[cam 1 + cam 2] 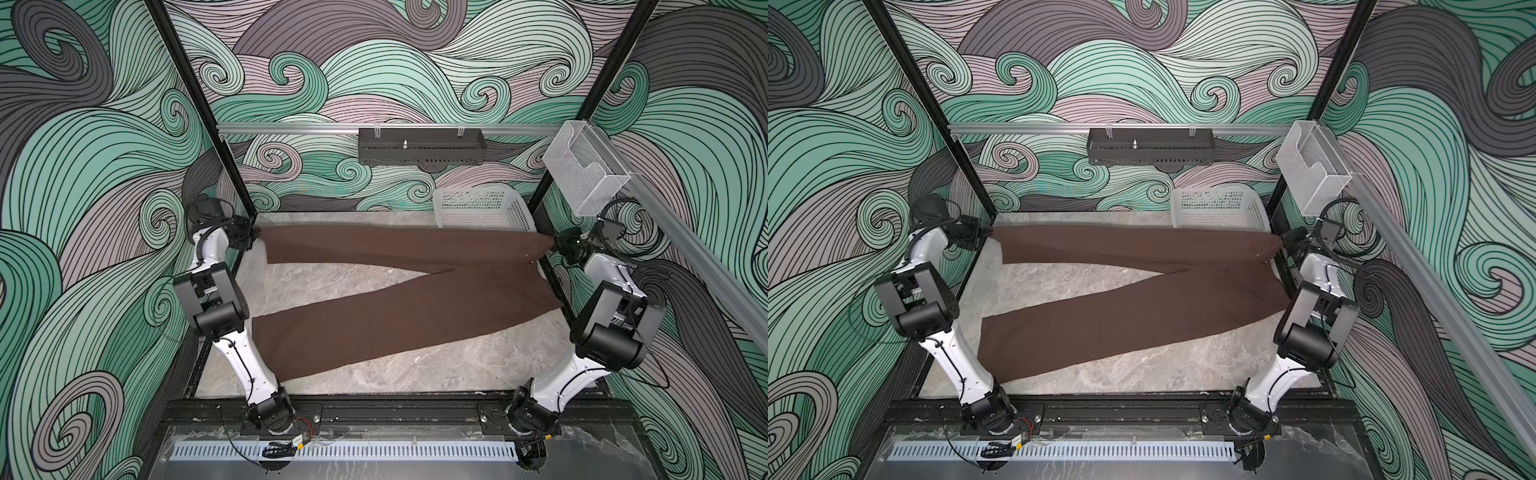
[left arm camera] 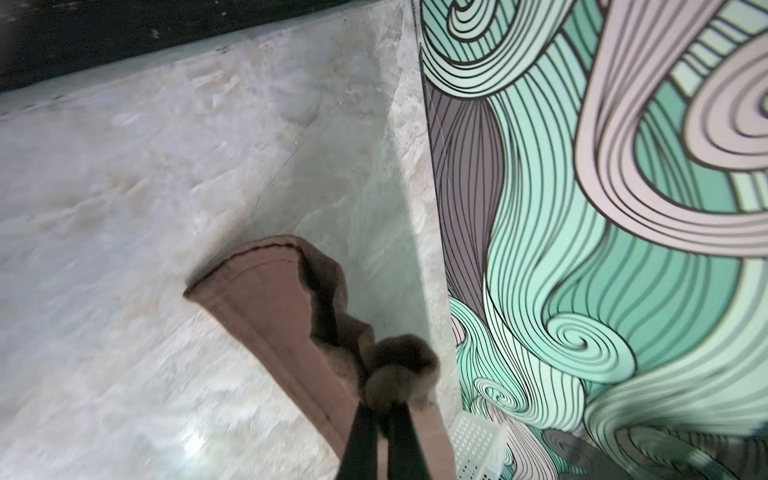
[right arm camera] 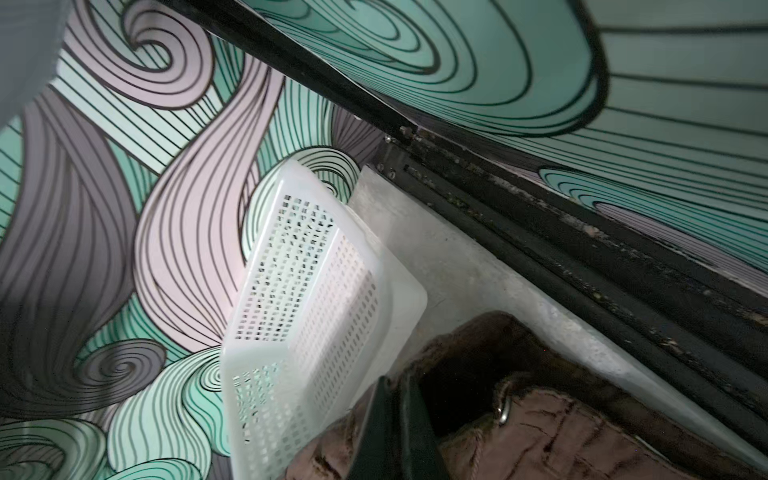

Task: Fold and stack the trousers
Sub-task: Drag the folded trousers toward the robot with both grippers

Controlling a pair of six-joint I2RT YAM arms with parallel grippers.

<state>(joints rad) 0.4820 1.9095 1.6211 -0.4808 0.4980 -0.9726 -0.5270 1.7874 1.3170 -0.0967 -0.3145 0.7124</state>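
Left hand (image 1: 257, 237) at hem, right hand (image 1: 553, 242) at waist — both clamped on the long dark-brown soft trousers (image 1: 395, 320) — should sweep together, taut, laying far leg over near.

One pair of brown trousers (image 1: 395, 316). Two robot arms: left arm (image 1: 245, 357), right arm (image 1: 557, 374). Two grippers: left gripper (image 1: 255, 237), right gripper (image 1: 555, 244). One white perforated basket (image 1: 478, 212). One black slotted tray (image 1: 419, 154). One clear plastic holder (image 1: 582, 170).

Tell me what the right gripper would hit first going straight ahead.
Past the trousers that the right gripper grips, probably the white basket, though depth is unclear.
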